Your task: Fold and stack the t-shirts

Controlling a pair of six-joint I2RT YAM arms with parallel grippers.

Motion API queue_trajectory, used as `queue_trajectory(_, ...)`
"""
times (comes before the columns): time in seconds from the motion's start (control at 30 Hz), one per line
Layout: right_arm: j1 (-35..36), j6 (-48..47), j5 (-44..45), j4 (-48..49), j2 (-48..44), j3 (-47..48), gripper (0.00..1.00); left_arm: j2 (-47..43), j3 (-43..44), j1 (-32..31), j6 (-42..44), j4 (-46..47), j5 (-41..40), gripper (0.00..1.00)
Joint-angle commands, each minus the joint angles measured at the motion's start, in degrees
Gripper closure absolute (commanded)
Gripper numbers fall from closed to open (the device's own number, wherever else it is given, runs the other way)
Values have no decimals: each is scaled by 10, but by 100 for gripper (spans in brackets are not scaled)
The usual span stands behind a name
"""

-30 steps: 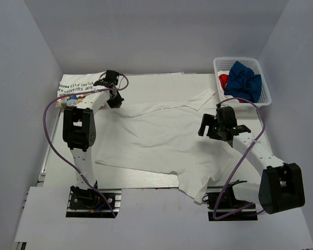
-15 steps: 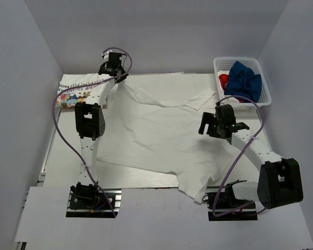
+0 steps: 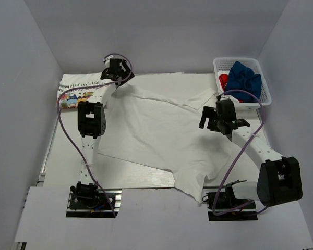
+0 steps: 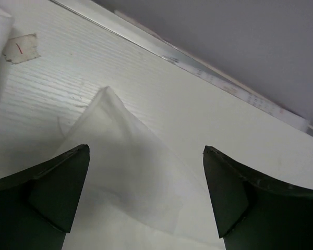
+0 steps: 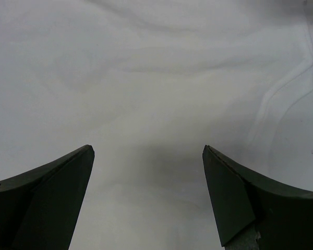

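A plain white t-shirt (image 3: 161, 135) lies spread flat over the middle of the table. One corner of it (image 4: 130, 172) points toward the table's back edge and rests on the wood between my left gripper's (image 4: 146, 151) open jaws, which grip nothing. In the top view, that left gripper (image 3: 117, 73) hovers at the back left. My right gripper (image 3: 214, 119) hangs open over the shirt's right side, with only white cloth (image 5: 146, 78) under it. A folded printed t-shirt (image 3: 75, 89) lies at the far left. A navy t-shirt (image 3: 243, 78) sits bunched in the basket.
A white lattice basket (image 3: 261, 99) stands at the back right, with a bit of red cloth (image 3: 223, 79) beside the navy one. A scrap of tape (image 4: 22, 47) is stuck to the table near its metal back edge (image 4: 208, 75). Grey walls close in three sides.
My left gripper carried the shirt's corner to the back left, spreading the cloth out, then opened and let it go. The right arm shifted slightly toward the back.
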Motion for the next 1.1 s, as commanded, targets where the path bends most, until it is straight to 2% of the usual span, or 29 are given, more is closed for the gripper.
queue_trajectory(0.0, 1, -4, -2, 34, 34, 68, 10, -138, -25, -14, 35, 12, 63, 0)
queue_trajectory(0.13, 1, 19, 2, 8, 144, 165, 10, -211, -124, -31, 58, -34, 69, 0)
queue_trajectory(0.23, -2, 34, 3, 3, 225, 237, 10, -258, -240, -50, 52, -42, 64, 0)
queue_trajectory(0.27, -3, 36, 0, -8, 260, 287, 10, -285, -303, -57, 52, -36, 75, 0)
queue_trajectory(0.37, -2, 48, 5, -23, 318, 351, 10, -314, -399, -89, 47, -20, 91, 0)
queue_trajectory(0.53, -3, 64, 10, -31, 412, 417, 10, -332, -453, -155, 58, -39, 86, 0)
queue_trajectory(0.7, -6, 74, -2, -42, 487, 479, 10, -332, -509, -187, 63, -39, 101, 0)
queue_trajectory(0.93, -7, 76, 4, -49, 526, 508, 10, -316, -556, -214, 58, -111, 19, 0)
queue_trajectory(1.07, -9, 88, -46, 2, 535, 502, 10, -316, -574, -219, 45, -142, -17, 0)
